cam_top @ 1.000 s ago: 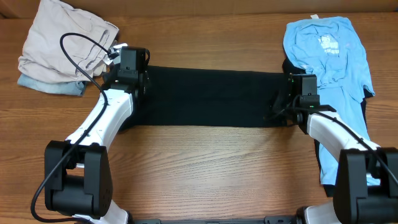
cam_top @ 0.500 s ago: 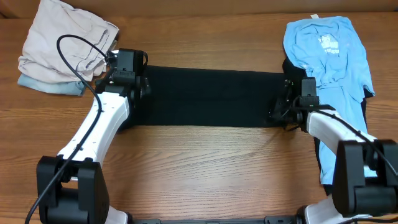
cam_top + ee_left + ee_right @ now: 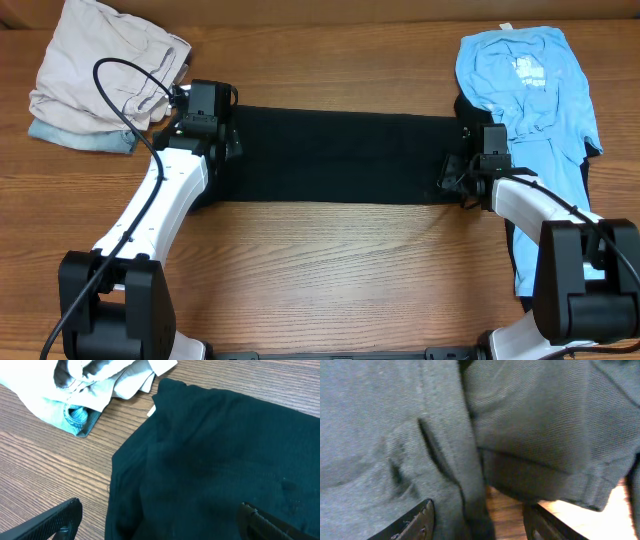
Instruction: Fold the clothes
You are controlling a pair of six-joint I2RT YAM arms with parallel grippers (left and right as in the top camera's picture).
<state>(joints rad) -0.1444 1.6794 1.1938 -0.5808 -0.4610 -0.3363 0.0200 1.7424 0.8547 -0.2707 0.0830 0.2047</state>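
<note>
From overhead: half done at best, with black garment (image 3: 330, 155) laid as a long band mid-frame on the bench (image 3: 320, 270) and blue shirt (image 3: 525, 80) upper right unfolded. On left wrist: left claw (image 3: 160, 525) released over cloth. On right wrist: right claw (image 3: 480, 522) likewise parted, gripping nothing.

Even, bright light; right wrist view blurred.

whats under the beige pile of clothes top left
A light blue garment sticks out at the lower edge of the beige pile. How far it runs underneath, and anything else there, is covered.
</note>
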